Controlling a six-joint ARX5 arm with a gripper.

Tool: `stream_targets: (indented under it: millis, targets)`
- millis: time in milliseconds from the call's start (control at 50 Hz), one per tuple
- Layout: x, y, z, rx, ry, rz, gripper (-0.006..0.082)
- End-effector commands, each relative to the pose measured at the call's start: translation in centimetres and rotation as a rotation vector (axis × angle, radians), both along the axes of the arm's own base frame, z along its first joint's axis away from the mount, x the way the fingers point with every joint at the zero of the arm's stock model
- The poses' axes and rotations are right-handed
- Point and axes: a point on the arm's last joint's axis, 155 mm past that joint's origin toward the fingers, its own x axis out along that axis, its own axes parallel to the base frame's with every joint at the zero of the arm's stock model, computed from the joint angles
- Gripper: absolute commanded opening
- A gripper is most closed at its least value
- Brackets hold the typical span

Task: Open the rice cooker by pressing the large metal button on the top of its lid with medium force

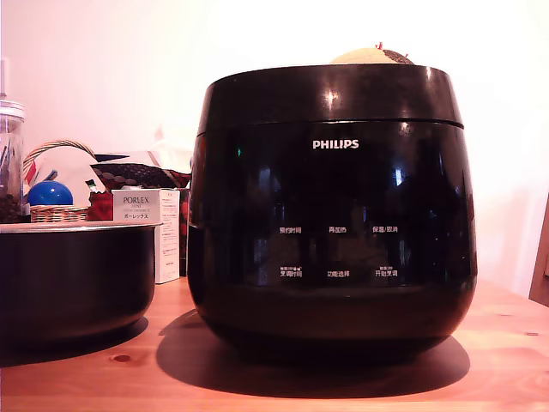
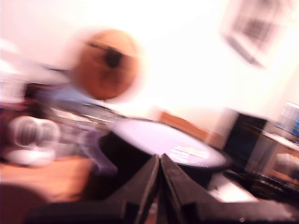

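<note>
The rice cooker [image 1: 331, 215] stands in the middle of the exterior view, glossy black with a white PHILIPS logo and small white labels on its front. Its lid [image 1: 330, 94] is down and closed. The lid's top and any button on it cannot be seen from this low angle. In the blurred wrist view the lid [image 2: 163, 140] shows as a pale shiny oval just beyond my gripper [image 2: 160, 161]. The two dark fingers [image 2: 145, 186] meet at their tips with nothing between them. The gripper does not appear in the exterior view.
A lower black pot with a silvery rim [image 1: 73, 270] sits on the wooden table [image 1: 274, 382] at the exterior view's left. Behind it are a white PORLEX box [image 1: 147, 230], a basket with a blue ball [image 1: 50, 194] and a glass jar [image 1: 10, 154]. A blurred round brown object [image 2: 106, 64] hangs beyond the cooker.
</note>
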Motion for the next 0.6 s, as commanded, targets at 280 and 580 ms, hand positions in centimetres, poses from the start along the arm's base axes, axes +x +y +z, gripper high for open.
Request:
stream_targets:
  millis: [280, 580]
  targets:
    - [2.1, -3.3, 0.6, 0.149, -0.010, -0.126, -0.0019]
    - [5.0, -9.2, 2.3, 0.268, -0.098, -0.248, -0.0019]
